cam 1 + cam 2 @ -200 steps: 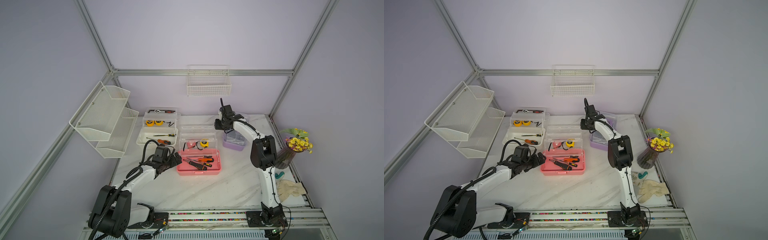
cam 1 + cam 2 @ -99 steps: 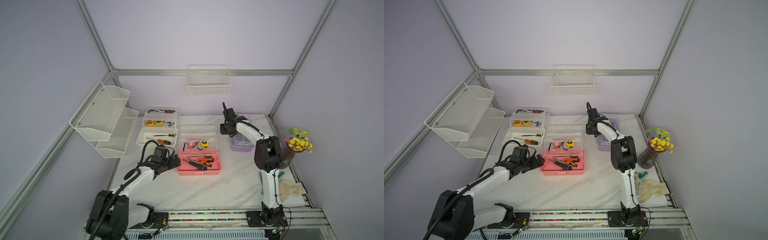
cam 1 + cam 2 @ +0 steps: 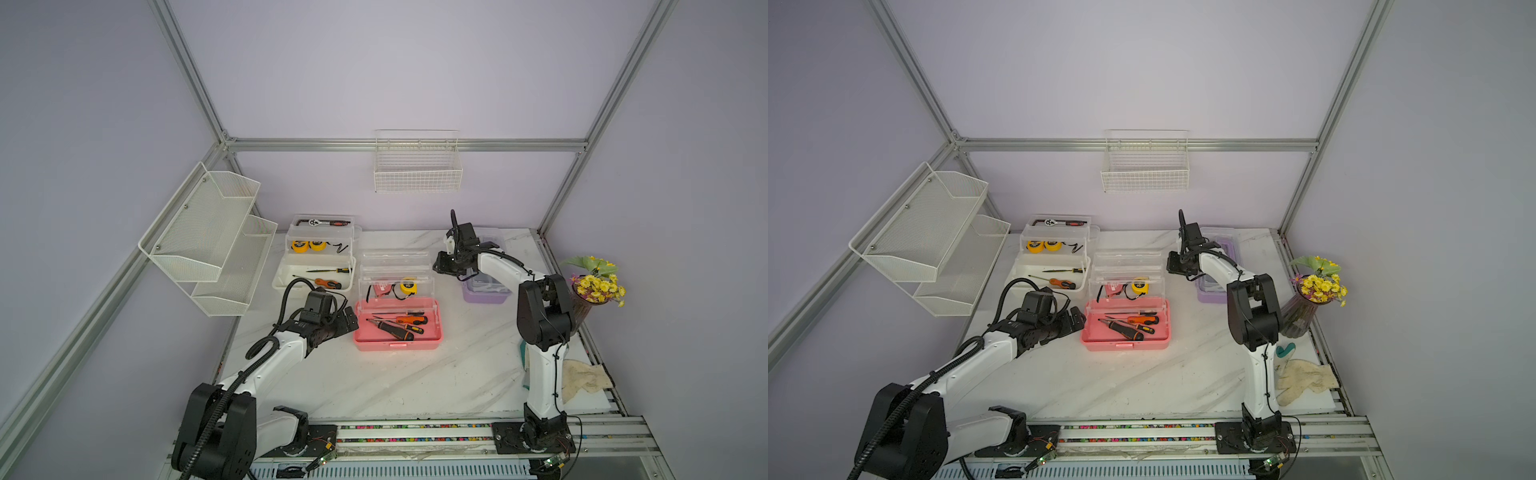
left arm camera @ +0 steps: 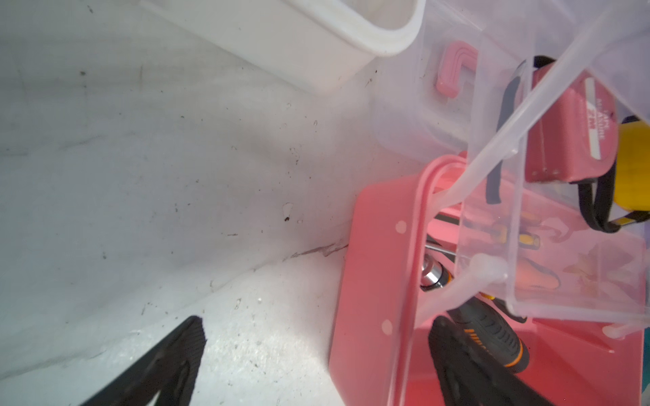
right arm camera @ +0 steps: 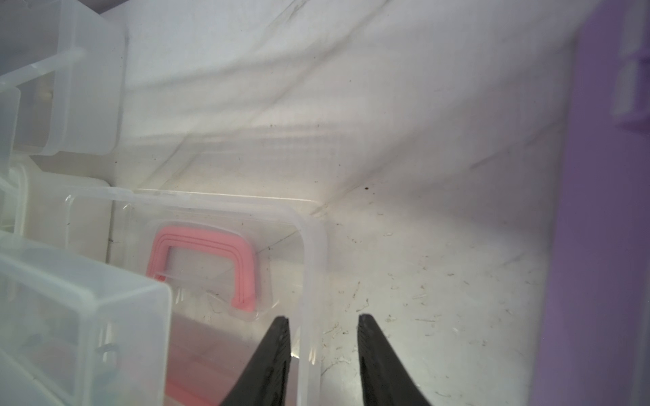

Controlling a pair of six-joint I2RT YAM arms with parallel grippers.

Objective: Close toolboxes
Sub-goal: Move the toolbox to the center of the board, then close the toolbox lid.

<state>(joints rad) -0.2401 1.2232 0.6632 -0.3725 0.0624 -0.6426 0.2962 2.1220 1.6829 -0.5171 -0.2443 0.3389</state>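
sitting in the middle of the desk [image 3: 415, 382], the pink toolbox [image 3: 397, 343] is open in both top views: its clear lid [image 3: 395, 266] stands up behind the base and screwdrivers [image 3: 401, 328] lie inside. the white toolbox [image 3: 320, 262] is behind it and to the left, near the back wall, also open, with yellow tape measures [image 3: 308, 246] in its raised tray. the purple toolbox [image 3: 486, 296] is to the right of the pink one, apart from it; its lid looks down, though the right arm crosses over part of it. the left claw [image 3: 345, 326] is low at the left end of the pink toolbox with its fingers spread wide; in the left wrist view [image 4: 316, 323] one finger is over the bare desk and one over the pink base, gripping nothing. the right claw [image 3: 441, 266] hangs between the pink toolbox's lid and the purple toolbox. in the right wrist view [image 5: 323, 318] its fingers are partly apart, one on each side of the lid's edge, and no contact shows. a pink handle [image 5: 242, 253] shows through the lid.
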